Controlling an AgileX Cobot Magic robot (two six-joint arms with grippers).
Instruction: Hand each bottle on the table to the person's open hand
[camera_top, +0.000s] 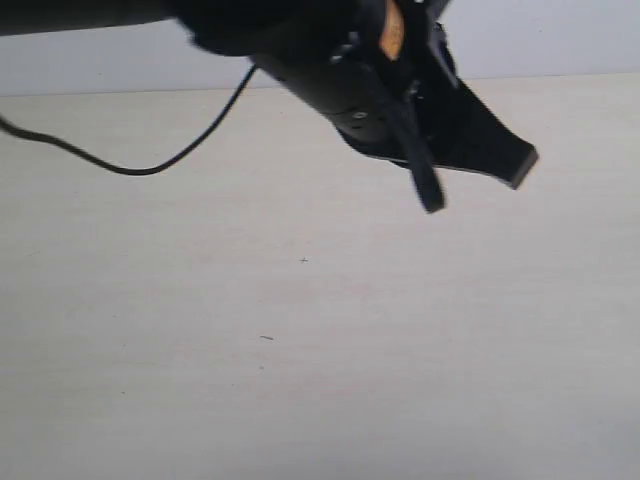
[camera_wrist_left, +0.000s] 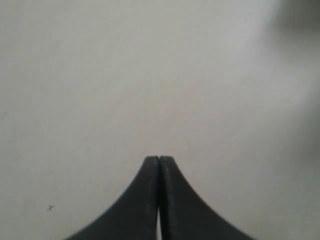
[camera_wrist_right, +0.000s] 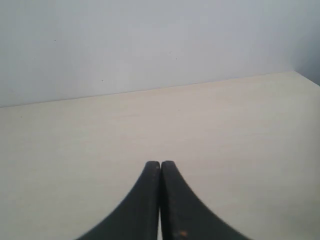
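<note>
- Exterior view: counter (camera_top: 320, 380) = pale beige wood-grain. It takes up nearly the whole scene, near edge to far edge, left to right.
- Tiny dark speck (camera_top: 303, 260) abt mid-counter; second speck (camera_top: 266, 338) nearer & a bit left.
- Left arm (camera_top: 300, 60), black, comes in from far left & crosses the middle, above the counter; blurred. Orange patch (camera_top: 392, 38) on its body.
- Left claw (camera_top: 470, 165) at the arm's end points right & down, above far-right part of counter. One thin strip & one broad flat piece show. This angle doesn't settle the gap.
- Left wrist view: left claw (camera_wrist_left: 159, 159) closed, both black fingers (camera_wrist_left: 140, 200) pressed tog. tip to tip, gripping nothing.
- Counter (camera_wrist_left: 125, 75) lies beneath, w/ a small x-shaped mark (camera_wrist_left: 50, 207). Dark blur (camera_wrist_left: 300, 15) in one corner, can't tell what.
- Right wrist view: right claw (camera_wrist_right: 160, 163) closed too, fingers flush, gripping nothing. It sits well above counter (camera_wrist_right: 225, 130), facing the far edge.
- Black cable (camera_top: 150, 165) loops from the arm across far-left part of scene & runs off the left edge. Can't tell if it rests on counter.
- Wall (camera_top: 560, 40), pale grey-white, stands behind counter's far edge. Wall (camera_wrist_right: 150, 40) also fills the far part of right wrist view.
</note>
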